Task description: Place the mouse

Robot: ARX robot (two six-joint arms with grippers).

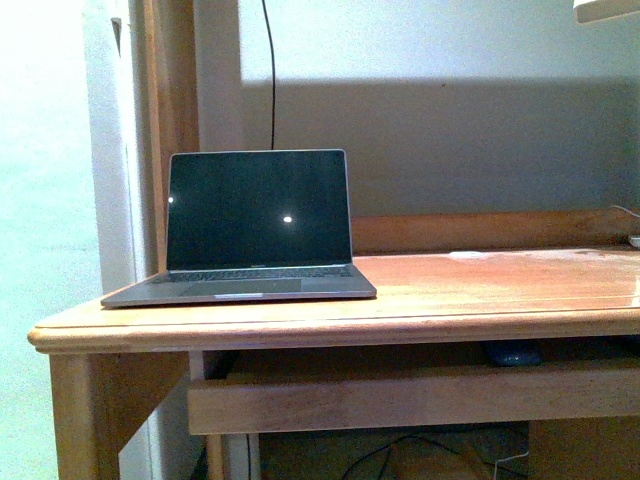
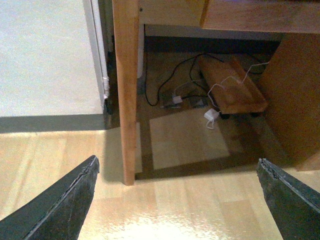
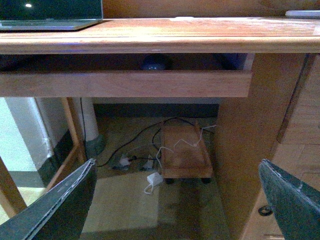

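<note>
The mouse (image 1: 513, 352) is a small dark rounded shape on the pull-out shelf (image 1: 400, 395) under the desktop, right of centre. It also shows in the right wrist view (image 3: 154, 62), behind the shelf's front board. My right gripper (image 3: 177, 163) is open and empty, low in front of the desk, well below the mouse. My left gripper (image 2: 177, 161) is open and empty above the wood floor near the desk's left leg (image 2: 126, 90). Neither arm shows in the front view.
An open laptop (image 1: 250, 230) with a dark screen stands on the wooden desk (image 1: 480, 290) at the left. Under the desk are a low wheeled wooden stand (image 3: 182, 152), cables and a white adapter (image 3: 154, 178). A side cabinet (image 3: 255, 140) closes the right.
</note>
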